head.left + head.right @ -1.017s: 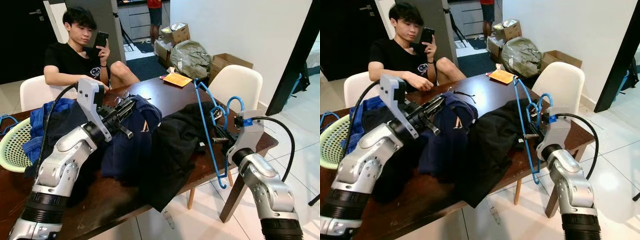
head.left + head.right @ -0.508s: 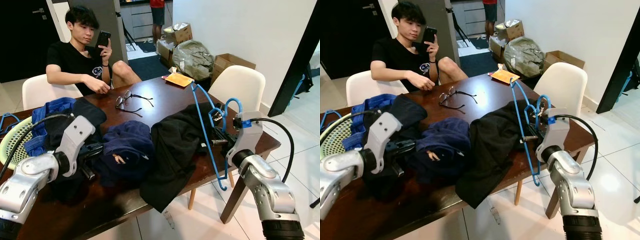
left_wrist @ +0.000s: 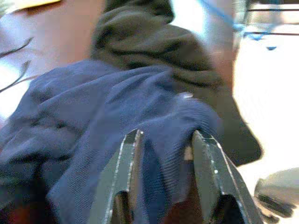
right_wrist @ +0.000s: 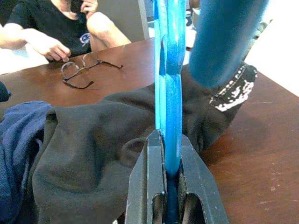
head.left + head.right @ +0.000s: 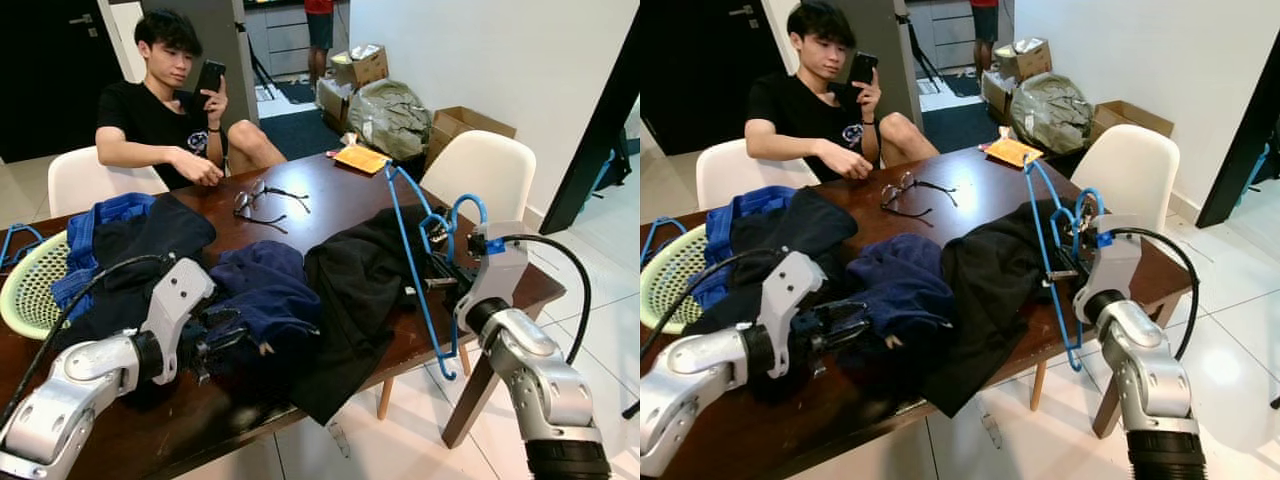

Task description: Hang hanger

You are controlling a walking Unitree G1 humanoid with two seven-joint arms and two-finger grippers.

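- Since the earlier frames, left gripper (image 5: 225, 342) is lying lower and nearer on the wooden table (image 5: 330, 190), its parted fingers (image 3: 128, 163) now reaching into the navy garment (image 5: 262, 296), a fold of it lying between them.
- Right gripper (image 4: 167, 186) is clamping the blue hanger (image 5: 412, 262) upright at the table's right edge, the rod passing between the closed jaws, beside the black garment (image 5: 355, 290).
- Green basket (image 5: 28, 292) at far left is holding blue clothing (image 5: 100, 222).
- Glasses (image 5: 258, 198) are lying mid-table; a seated person (image 5: 160, 105) is holding a phone beyond.
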